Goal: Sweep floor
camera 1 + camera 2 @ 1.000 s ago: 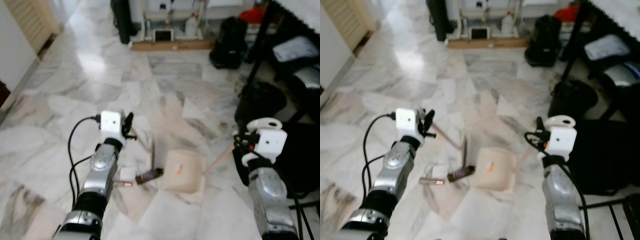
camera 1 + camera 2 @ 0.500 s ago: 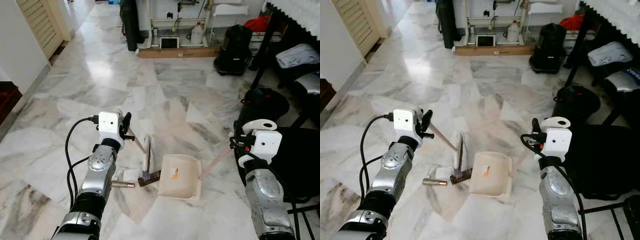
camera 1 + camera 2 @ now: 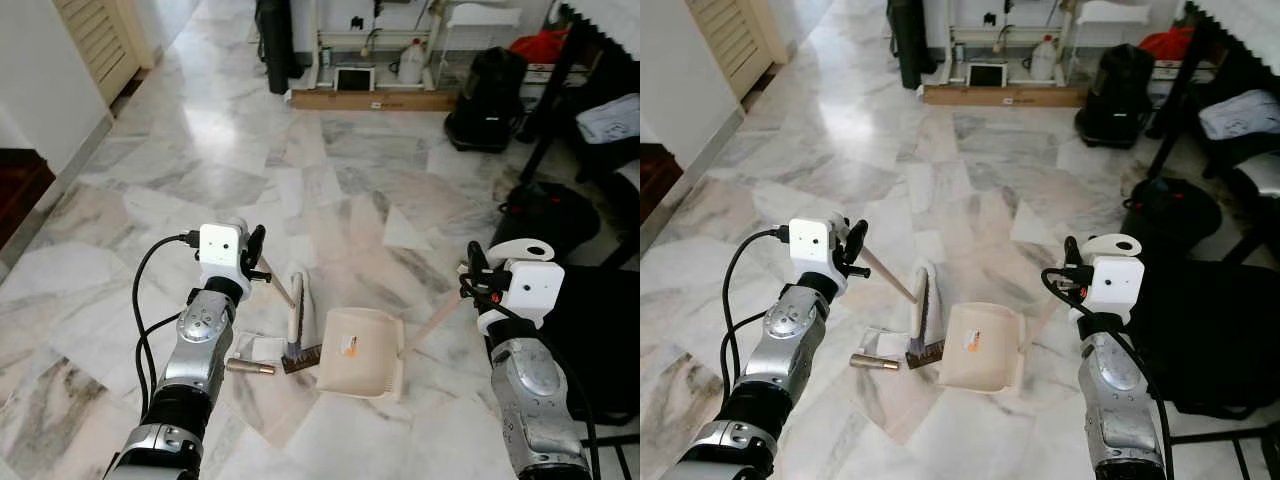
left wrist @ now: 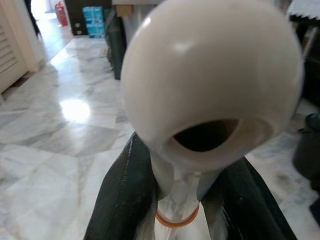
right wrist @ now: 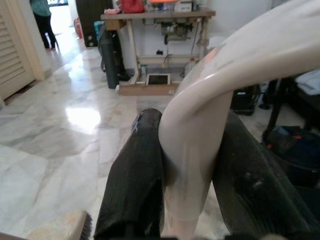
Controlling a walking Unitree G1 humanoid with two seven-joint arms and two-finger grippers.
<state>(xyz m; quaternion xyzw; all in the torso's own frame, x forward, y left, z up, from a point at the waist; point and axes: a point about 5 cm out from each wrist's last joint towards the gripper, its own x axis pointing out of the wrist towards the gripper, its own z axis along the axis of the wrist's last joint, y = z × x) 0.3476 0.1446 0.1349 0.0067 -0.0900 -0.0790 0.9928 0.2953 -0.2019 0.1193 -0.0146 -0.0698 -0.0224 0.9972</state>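
Floor [image 3: 200, 140]: marble, litter lain beside the dustpan.
Dustpan [image 3: 358, 350]: rested on the floor, handle clamped by right pincer [image 5: 187, 165].
Brush [image 3: 297, 322]: set just left of dustpan, handle gripped by left pincer [image 4: 187, 200].

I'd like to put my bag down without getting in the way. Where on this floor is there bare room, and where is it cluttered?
Bare marble floor stretches between the louvred door and the black bags. It is crowded near the robot: brush, dustpan, paper scrap and small metal tube lie together, with dark bags along the right.
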